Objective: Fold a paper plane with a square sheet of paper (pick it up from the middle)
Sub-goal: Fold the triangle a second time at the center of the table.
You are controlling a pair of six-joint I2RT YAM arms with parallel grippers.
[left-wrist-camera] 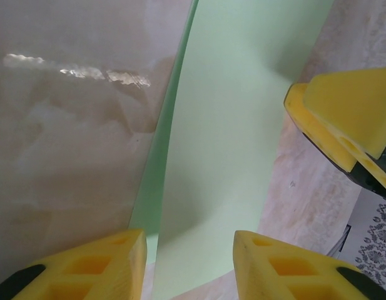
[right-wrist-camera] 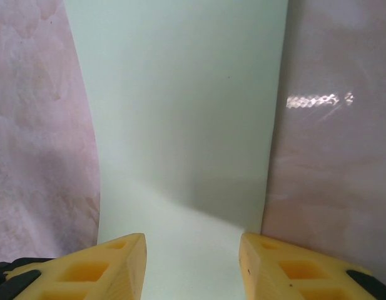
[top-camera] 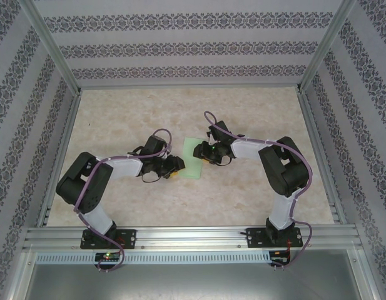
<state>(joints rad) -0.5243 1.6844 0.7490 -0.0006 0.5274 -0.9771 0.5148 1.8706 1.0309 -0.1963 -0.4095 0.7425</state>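
Over the beige marbled tabletop [top-camera: 117, 119], my left pincer [top-camera: 172, 166] hangs open at the left edge of the thin pale green square sheet of paper [top-camera: 194, 165]. My right pincer [top-camera: 209, 153] gapes open above its right side.

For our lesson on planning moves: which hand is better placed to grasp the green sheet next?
Probably the right. The square sheet of paper runs straight and centred through the open right hand. The left hand, also open, meets it at a slant, near its edge.
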